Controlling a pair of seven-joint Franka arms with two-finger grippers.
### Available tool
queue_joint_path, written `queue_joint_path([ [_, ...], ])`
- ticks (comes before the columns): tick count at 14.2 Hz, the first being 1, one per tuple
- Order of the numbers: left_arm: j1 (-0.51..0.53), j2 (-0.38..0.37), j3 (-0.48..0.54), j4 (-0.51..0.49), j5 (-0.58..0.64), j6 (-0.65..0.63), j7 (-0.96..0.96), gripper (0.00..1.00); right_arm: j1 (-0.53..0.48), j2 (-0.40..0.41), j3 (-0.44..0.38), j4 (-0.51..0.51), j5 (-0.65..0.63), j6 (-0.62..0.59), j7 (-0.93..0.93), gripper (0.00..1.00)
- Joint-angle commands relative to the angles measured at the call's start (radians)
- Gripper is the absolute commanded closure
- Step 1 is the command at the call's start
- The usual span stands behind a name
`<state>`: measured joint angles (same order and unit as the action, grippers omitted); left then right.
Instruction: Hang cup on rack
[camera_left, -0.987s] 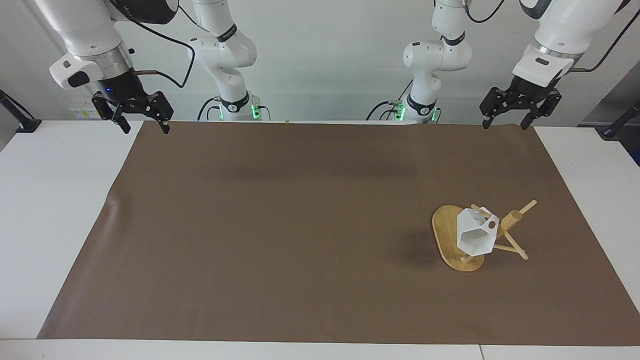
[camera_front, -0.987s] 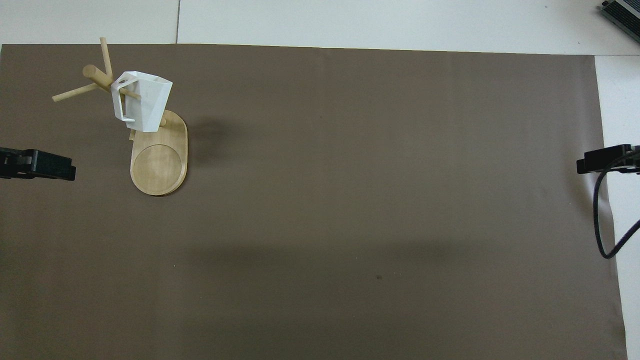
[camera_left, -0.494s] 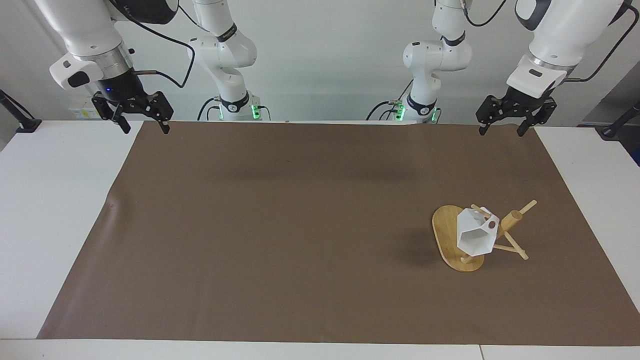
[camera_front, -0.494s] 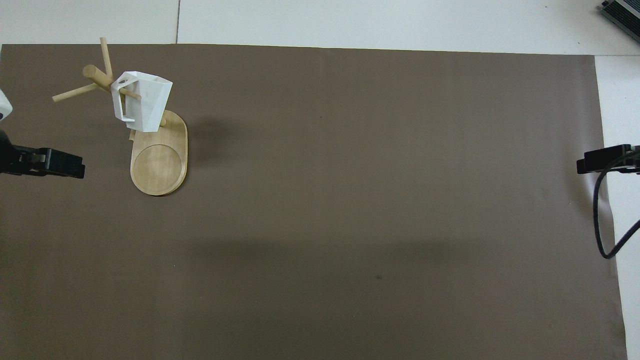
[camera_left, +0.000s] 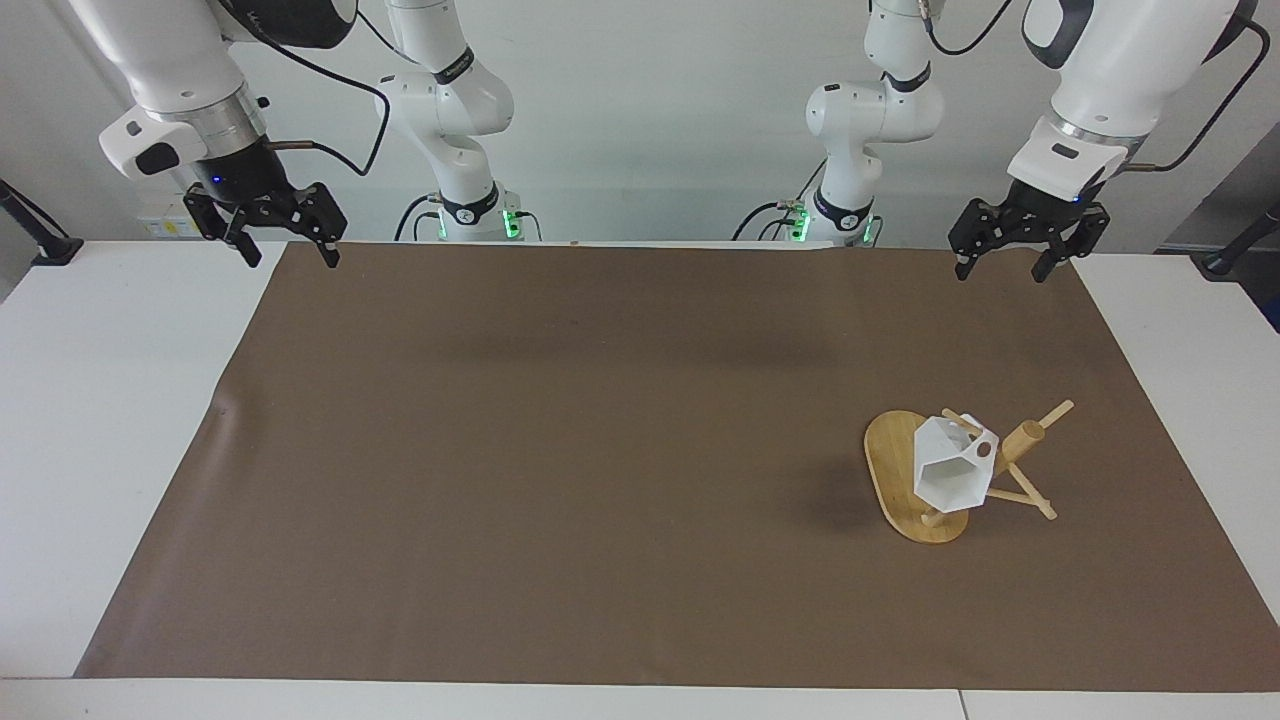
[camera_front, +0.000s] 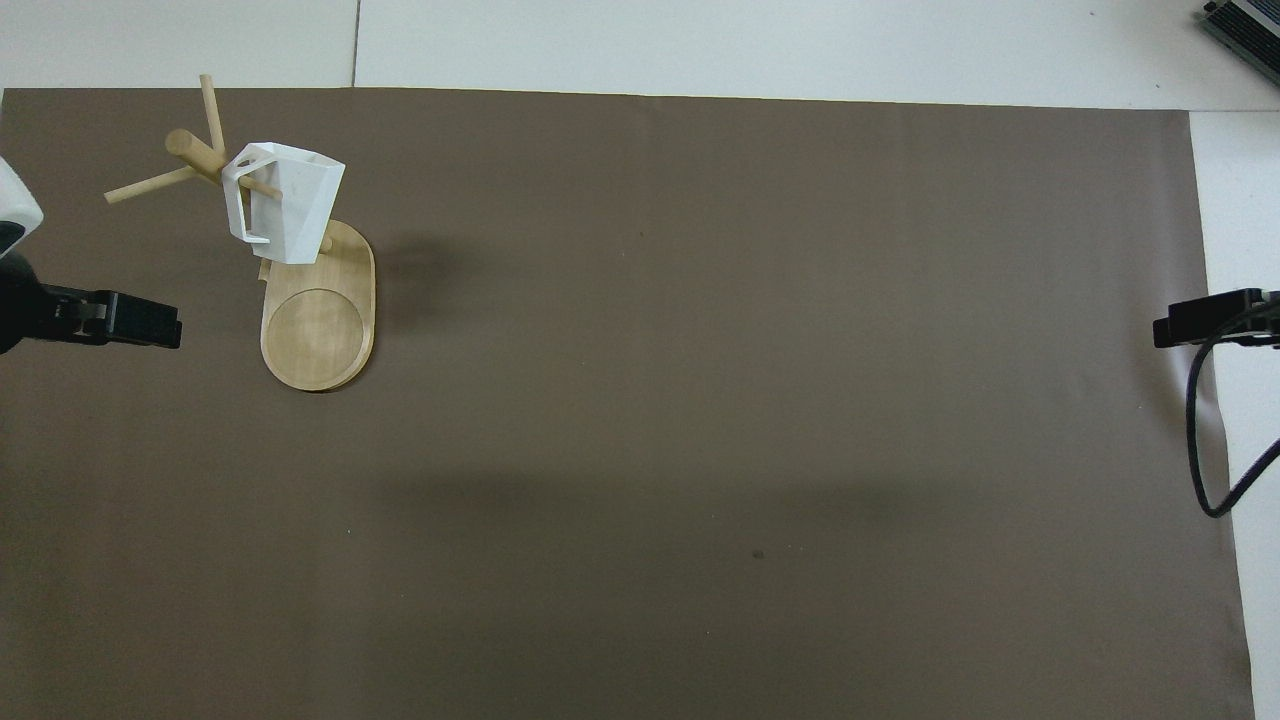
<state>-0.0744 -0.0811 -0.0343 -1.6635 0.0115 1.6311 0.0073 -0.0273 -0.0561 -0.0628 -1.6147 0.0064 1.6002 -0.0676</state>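
A white faceted cup (camera_left: 950, 472) (camera_front: 285, 203) hangs by its handle on a peg of the bamboo rack (camera_left: 895, 478) (camera_front: 318, 325), which stands toward the left arm's end of the brown mat. My left gripper (camera_left: 1015, 250) (camera_front: 120, 318) hovers open and empty over the same end of the mat, apart from the rack. At the right arm's end my right gripper (camera_left: 285, 240) (camera_front: 1200, 325) waits open and empty above the mat's edge.
A brown mat (camera_left: 600, 450) covers most of the white table (camera_left: 90, 400). A black cable (camera_front: 1205, 440) loops down beside the right gripper. A dark device corner (camera_front: 1245, 25) shows at the table's edge farthest from the robots.
My left gripper has drifted inward over the mat, toward the rack's side. The cup, the rack and the right arm have stayed where they were.
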Motion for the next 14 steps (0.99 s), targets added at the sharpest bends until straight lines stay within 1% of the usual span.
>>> queue_joint_path([
  [1,-0.015,-0.035,0.008,-0.033,0.018,0.013,-0.004,0.0,-0.002,-0.024,0.005,-0.022,-0.002,-0.006,0.012,0.0],
  [6,-0.015,-0.039,0.002,-0.033,0.016,0.018,0.0,0.0,-0.002,-0.024,0.005,-0.022,-0.002,-0.006,0.012,0.0],
  [8,-0.015,-0.039,-0.016,-0.029,0.015,0.01,-0.003,0.0,-0.002,-0.024,0.005,-0.022,0.0,-0.006,0.012,0.0],
  [14,-0.015,-0.039,-0.018,-0.025,0.007,0.013,-0.001,0.0,-0.002,-0.024,0.005,-0.024,-0.002,-0.006,0.012,0.0],
])
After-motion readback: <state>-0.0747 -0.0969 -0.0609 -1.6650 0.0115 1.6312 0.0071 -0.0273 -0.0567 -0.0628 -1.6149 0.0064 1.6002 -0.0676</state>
